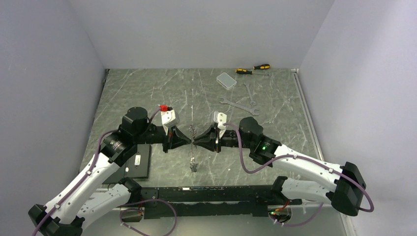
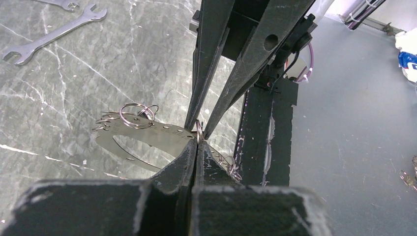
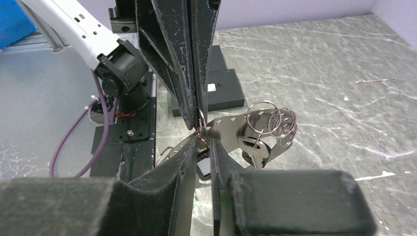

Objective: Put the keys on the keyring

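Keyring (image 2: 162,132) above grey marbled tabletop (image 1: 196,93), plain pale walls (image 1: 196,29) on three sides

The left gripper (image 1: 188,141) and the right gripper (image 1: 197,142) meet tip to tip above the table (image 1: 147,93). The keyring (image 3: 223,123) sits at their tips, with the keys (image 3: 255,150) hanging below. Beyond the right gripper lie the wrenches (image 1: 239,105), and farther off a box (image 1: 226,80) and screwdrivers (image 1: 253,69). A slab (image 1: 140,162) lies behind the left gripper.

keyring (image 3: 228,123): silver perforated band, midair | keys (image 3: 254,148): hanging from it
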Available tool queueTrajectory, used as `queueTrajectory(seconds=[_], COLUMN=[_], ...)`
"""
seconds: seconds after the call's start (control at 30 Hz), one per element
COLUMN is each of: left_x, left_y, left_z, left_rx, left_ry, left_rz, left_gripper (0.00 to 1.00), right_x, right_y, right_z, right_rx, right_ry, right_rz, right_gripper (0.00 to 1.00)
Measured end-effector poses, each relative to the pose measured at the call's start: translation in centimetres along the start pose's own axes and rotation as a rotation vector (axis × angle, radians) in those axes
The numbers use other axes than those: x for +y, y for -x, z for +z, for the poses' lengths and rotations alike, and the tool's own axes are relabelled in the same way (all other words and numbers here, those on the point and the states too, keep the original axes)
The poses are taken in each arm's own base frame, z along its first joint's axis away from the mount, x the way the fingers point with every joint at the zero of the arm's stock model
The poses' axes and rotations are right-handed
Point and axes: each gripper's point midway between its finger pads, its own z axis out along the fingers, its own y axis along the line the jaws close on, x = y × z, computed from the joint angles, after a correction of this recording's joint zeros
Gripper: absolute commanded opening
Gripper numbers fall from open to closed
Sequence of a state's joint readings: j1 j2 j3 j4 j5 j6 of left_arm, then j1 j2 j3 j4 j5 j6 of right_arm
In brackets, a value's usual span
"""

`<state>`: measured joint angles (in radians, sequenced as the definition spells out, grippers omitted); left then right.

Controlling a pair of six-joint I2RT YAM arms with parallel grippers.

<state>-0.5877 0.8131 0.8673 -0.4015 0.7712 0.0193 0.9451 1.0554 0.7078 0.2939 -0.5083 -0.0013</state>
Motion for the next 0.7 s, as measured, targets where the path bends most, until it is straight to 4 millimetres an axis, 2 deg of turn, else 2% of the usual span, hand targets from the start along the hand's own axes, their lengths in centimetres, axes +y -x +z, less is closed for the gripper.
queueTrajectory(seconds=[0.57,0.7], left_x=[0.03,0.03], left_y=[-0.07,-0.09], left_z=[0.02,0.02], left_rx=[0.001,0.001], left_ry=[0.0,0.0], left_rz=[0.004,0.003], left_gripper=[0.0,0.0], right_x=[0.4,0.45], right_y=[0.14,0.25], right_z=[0.19,0.24], right_rx=[-0.007,-0.011], right_ry=[0.035,0.041], right_rz=[-0.01,-0.012], right_gripper=[0.18,0.14])
